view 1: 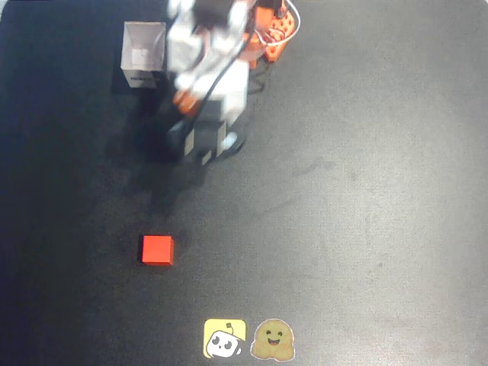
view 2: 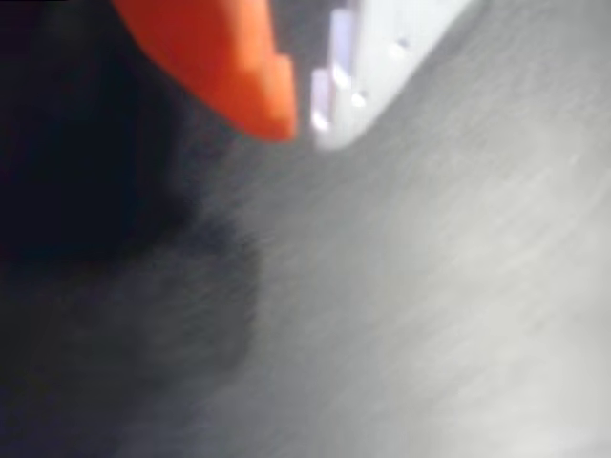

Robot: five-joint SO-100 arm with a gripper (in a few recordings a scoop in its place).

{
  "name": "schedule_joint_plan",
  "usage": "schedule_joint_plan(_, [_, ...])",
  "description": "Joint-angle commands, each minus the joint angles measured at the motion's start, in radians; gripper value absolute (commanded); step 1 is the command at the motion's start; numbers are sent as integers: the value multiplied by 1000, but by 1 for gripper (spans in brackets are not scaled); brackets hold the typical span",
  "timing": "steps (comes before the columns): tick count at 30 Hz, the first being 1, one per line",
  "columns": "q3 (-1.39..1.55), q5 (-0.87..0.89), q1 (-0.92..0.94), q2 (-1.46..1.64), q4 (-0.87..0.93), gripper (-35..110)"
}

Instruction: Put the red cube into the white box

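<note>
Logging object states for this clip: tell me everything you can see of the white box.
In the overhead view, the small square white box with thin walls stands upright and open-topped near the top left of the dark tabletop. Its inside looks white to pale grey and empty. A dark printed label shows on the side facing the bottom of the picture. It looks like thin card or plastic. The white and orange arm rises just to its right; whether they touch cannot be told. The small red cube lies far below it.

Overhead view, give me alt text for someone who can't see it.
A red cube sits alone on a dark table, well below the white box at upper left. The white-and-orange robot arm is beside the box.
</note>
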Motion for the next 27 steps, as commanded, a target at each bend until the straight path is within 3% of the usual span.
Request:
schedule_joint_plan(1, [-199,-5,38,-221,-11,0])
schedule_joint_plan(11, [-540,-2,101,-655,-29,0])
schedule_joint_plan(17, [-598,14,107,-753,-61,1])
schedule_joint_plan(20, [-598,26,103,-779,-75,12])
schedule_joint_plan(27, [-609,46,78,-782,-67,15])
